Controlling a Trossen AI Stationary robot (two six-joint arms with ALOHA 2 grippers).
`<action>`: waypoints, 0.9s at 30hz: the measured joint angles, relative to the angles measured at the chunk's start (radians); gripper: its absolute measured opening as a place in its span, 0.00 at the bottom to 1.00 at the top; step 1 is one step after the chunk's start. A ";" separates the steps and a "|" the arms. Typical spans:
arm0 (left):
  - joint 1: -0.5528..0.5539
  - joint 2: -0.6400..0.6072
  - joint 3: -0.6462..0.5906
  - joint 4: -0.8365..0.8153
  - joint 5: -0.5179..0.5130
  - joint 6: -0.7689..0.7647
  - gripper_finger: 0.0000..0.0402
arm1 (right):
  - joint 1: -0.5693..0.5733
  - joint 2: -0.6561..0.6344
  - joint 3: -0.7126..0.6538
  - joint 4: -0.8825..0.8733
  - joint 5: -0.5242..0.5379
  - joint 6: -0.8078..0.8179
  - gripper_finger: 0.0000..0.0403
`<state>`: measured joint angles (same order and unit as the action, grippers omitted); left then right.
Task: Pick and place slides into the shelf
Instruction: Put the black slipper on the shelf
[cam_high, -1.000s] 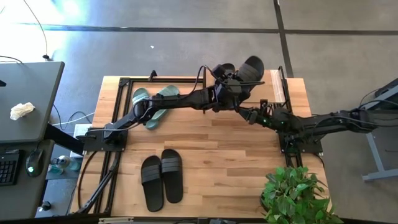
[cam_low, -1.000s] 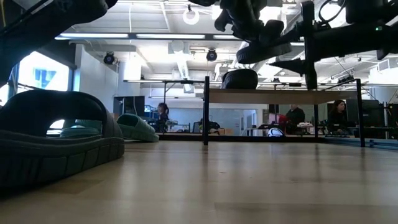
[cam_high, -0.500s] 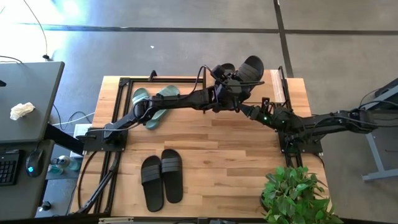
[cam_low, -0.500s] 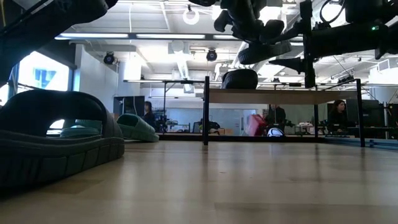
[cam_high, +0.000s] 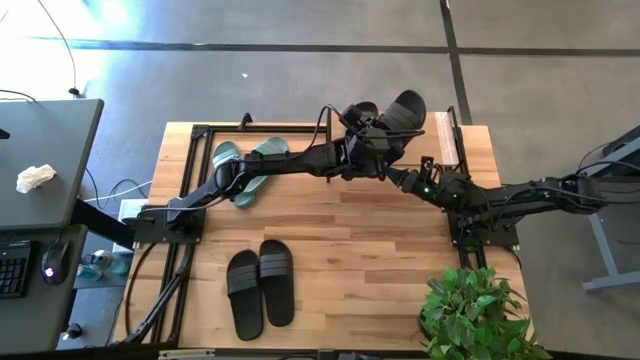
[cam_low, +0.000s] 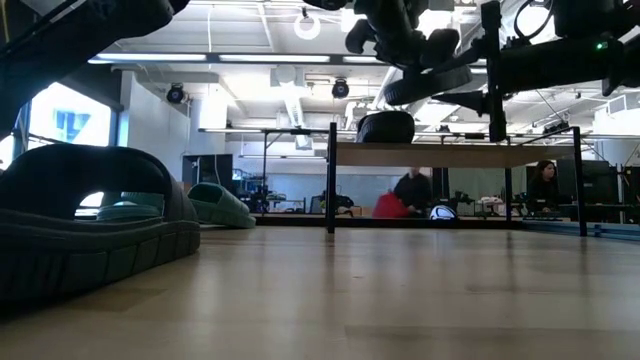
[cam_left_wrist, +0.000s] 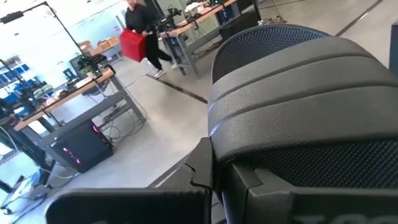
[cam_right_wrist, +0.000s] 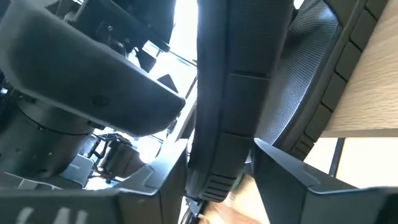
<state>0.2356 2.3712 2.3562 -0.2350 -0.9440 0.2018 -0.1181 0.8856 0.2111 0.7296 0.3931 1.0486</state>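
One black slide (cam_high: 405, 107) hangs in the air over the shelf's wooden board (cam_high: 445, 142) at the table's far right. My left gripper (cam_high: 375, 135) is shut on it. A second black slide (cam_high: 364, 109) rests sole-down on the board (cam_low: 430, 154). My right gripper (cam_high: 390, 174) is open. It stands just on the near side of the held slide (cam_low: 430, 72) and below it, looking up at its sole (cam_right_wrist: 217, 112). The green pair (cam_high: 245, 165) lies at the far left, the other black pair (cam_high: 260, 285) near the near edge. My left gripper holds the black slide at its near-left end, by the ribbed strap (cam_left_wrist: 292, 106). It comes nearly level from the left. The fingers themselves show at the edge of the strap. The slide is lifted clear above the board, tilted with its right end higher.
A potted plant (cam_high: 470, 310) fills the near right corner. An open black metal frame (cam_high: 200, 135) stands around the green pair. A big black slide (cam_low: 90, 220) sits close in front of the low camera. People move in the room beyond the table.
My right gripper has crept a little toward the far left, closer under the held slide and my left gripper. The slide stays aloft in the left gripper at about the same spot.
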 joint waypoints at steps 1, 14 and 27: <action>0.000 0.000 0.000 0.000 0.007 -0.001 0.00 | 0.000 0.000 0.000 0.000 0.000 -0.005 0.37; 0.001 0.000 0.000 0.004 0.070 0.010 0.11 | 0.000 0.000 -0.001 -0.004 0.025 -0.067 0.12; -0.039 -0.074 -0.001 -0.225 0.015 0.018 0.41 | -0.001 -0.038 -0.002 0.007 0.045 -0.105 0.09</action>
<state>0.1968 2.2975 2.3554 -0.4603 -0.9291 0.2194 -0.1188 0.8477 0.2096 0.7361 0.4380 0.9440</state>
